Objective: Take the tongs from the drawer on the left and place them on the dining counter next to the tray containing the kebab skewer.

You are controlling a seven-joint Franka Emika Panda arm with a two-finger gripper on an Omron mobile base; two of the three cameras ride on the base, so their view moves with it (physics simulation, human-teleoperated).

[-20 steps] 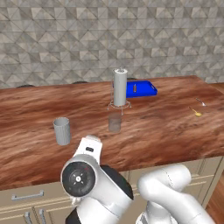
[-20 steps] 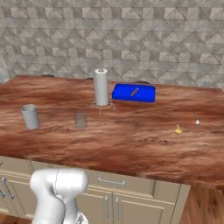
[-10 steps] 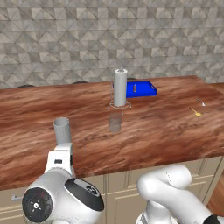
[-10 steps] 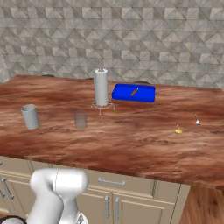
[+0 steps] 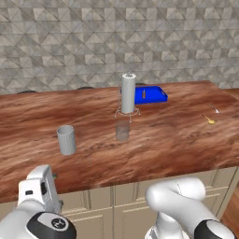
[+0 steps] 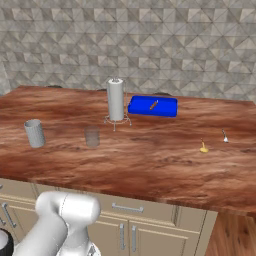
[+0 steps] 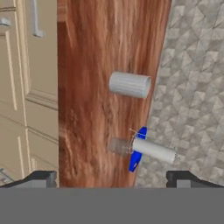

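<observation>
My gripper [image 7: 112,179] is open, its two dark fingertips [image 7: 42,178] far apart with nothing between them. It hangs above the counter's front edge, rolled on its side, looking along the reddish-brown dining counter [image 7: 92,52]. A shut beige drawer [image 7: 43,52] with a silver bar handle sits just under the counter edge. The tongs are hidden. At the back of the counter lies the blue tray [image 5: 154,95] [image 6: 152,106] [image 7: 136,155]. The small orange-brown kebab skewer [image 5: 144,93] [image 6: 153,105] rests in it.
A tall grey cylinder on a wire stand [image 5: 128,92] [image 6: 115,99] stands left of the tray, with a clear glass [image 5: 122,130] in front. A grey cup [image 5: 66,140] [image 7: 129,84] stands further left. A small yellow item [image 5: 210,120] and a tiny silver utensil [image 6: 225,136] lie right.
The arm has swung down and to the left in the left base view, bringing the hand to the counter's front edge. The things on the counter have not moved. The gripper stays open.
</observation>
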